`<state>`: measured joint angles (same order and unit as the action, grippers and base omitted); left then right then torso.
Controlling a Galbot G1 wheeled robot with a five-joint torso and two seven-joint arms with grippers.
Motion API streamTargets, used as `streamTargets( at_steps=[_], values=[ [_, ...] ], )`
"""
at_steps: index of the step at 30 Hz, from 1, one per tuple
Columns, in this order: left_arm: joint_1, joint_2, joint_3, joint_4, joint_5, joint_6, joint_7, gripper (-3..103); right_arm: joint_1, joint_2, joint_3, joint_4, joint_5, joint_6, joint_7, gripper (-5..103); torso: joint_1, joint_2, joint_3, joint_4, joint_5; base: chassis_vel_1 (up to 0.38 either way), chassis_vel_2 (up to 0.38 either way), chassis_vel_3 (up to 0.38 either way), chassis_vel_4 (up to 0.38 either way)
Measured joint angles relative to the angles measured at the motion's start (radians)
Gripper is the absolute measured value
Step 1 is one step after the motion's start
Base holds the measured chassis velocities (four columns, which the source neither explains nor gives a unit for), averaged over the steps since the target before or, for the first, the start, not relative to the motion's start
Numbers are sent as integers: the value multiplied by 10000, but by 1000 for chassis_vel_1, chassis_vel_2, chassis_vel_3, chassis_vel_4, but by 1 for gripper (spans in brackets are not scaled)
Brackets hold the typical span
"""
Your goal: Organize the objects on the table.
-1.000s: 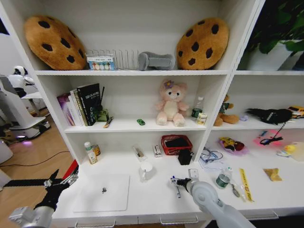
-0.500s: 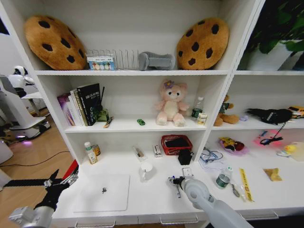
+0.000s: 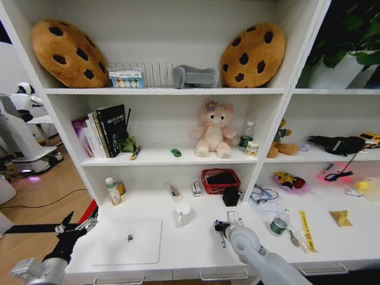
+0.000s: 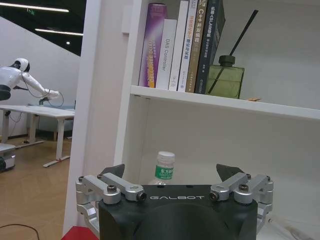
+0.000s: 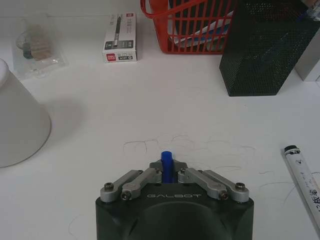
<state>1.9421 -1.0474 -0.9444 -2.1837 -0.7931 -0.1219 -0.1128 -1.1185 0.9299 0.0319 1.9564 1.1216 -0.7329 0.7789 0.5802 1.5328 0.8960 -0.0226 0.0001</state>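
Progress: early. The right gripper [image 5: 169,172] sits low centre of the right wrist frame, fingers pinched on the blue-capped pen [image 5: 167,158], whose cap tip pokes out between them just above the white table [image 5: 150,115]. In the head frame the same gripper [image 3: 221,226] is right of centre, lower half, over the table top.

Still to sort, by my reading: the silver laptop [image 3: 127,240] lies flat at lower left with a tiny dark logo [image 3: 130,238] on its lid; a black pen [image 5: 301,174] lies at the right edge of the wrist frame; the green-capped bottle [image 3: 111,191] stands at the left by the shelf upright. No item looks placed yet.

Left gripper [image 4: 176,186]: fingers spread wide, nothing between them, parked off the table's left end, facing the bottle [image 4: 163,167].

Change versus the earlier frames: the right arm has drawn in toward the robot and shifted slightly; the pen cap has stayed in place. Left arm unchanged.
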Motion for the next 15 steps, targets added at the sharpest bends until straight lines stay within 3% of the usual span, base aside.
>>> streamTargets(
  at_steps=[5,8,11,12,14,15],
  values=[
    [0,-1,0,0,0,0,0,100,-112,-14,139,71,24,-6,-14,8,0,0,1,1,1,0,0,0,0],
    [0,0,0,0,0,0,0,100,-395,-13,427,245,-722,10,-514,8,1,-3,3,0,3,0,0,0,0],
    [0,0,0,0,0,0,0,100,-929,-53,883,479,-3218,1367,-1711,8,0,-3,3,-1,1,0,0,0,0],
    [0,0,0,0,0,0,0,100,-929,-53,883,479,-3218,1367,-1711,8,0,-3,3,-1,1,0,0,0,0],
    [0,0,0,0,0,0,0,100,-1299,-44,1361,481,-4932,2768,-2394,8,0,-3,2,-2,0,0,0,0,0],
    [0,0,0,0,0,0,0,100,-1299,-44,1361,481,-4932,2768,-2394,8,0,-3,2,-2,0,0,0,0,0]
  ],
)
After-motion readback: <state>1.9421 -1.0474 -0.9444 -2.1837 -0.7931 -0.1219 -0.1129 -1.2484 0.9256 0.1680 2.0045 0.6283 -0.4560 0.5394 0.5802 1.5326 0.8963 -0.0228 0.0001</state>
